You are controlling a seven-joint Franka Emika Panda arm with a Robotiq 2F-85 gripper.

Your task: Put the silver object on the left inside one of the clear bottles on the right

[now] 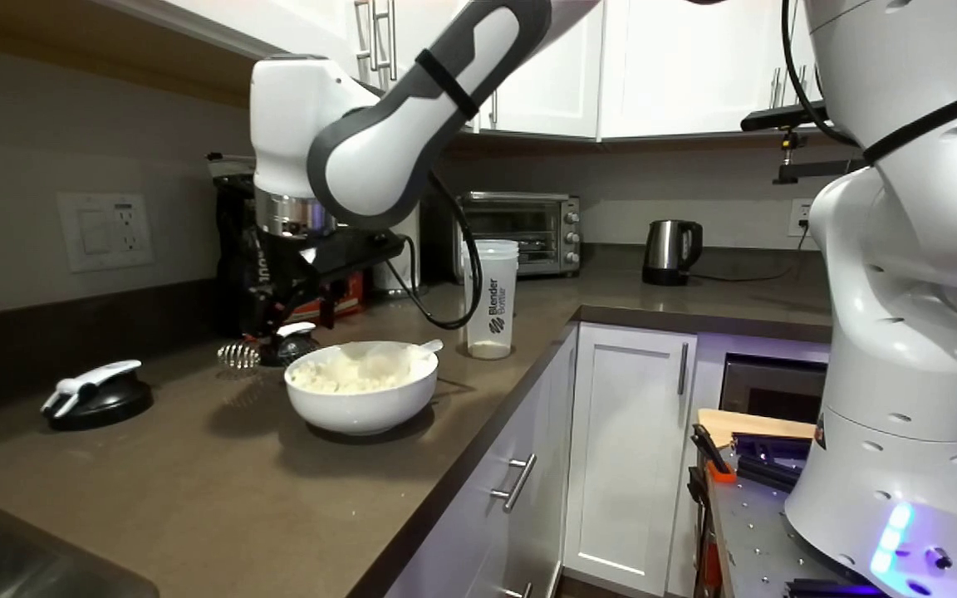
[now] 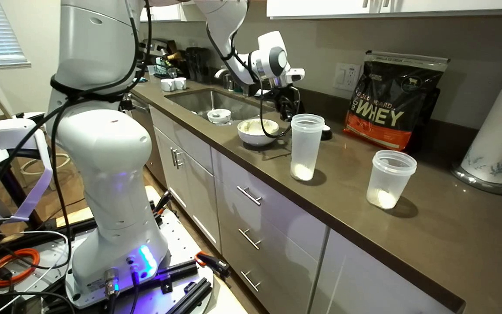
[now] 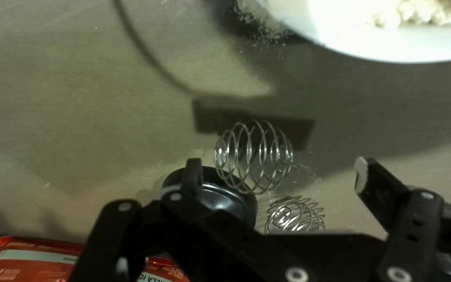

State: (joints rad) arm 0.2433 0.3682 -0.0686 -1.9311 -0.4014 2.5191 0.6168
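The silver object is a wire whisk ball (image 3: 253,156) on the counter, between my fingertips in the wrist view and nearer the left one. Its reflection on the counter shows beside it, partly hidden by my gripper. The wire ball also shows in an exterior view (image 1: 238,355); in the opposite view it is hidden. My gripper (image 3: 277,176) is open and empty, low over the counter, also seen in an exterior view (image 1: 292,326). A tall clear bottle (image 2: 306,146) stands upright, also visible from elsewhere (image 1: 491,303). Another clear bottle (image 2: 390,179) stands farther right.
A white bowl of powder (image 1: 362,407) stands close beside the gripper. A black lid (image 3: 229,196) lies by the left finger, and another black-and-white lid (image 1: 105,399) lies at the left. A whey bag (image 2: 390,104) and paper-towel roll (image 2: 495,135) stand along the wall.
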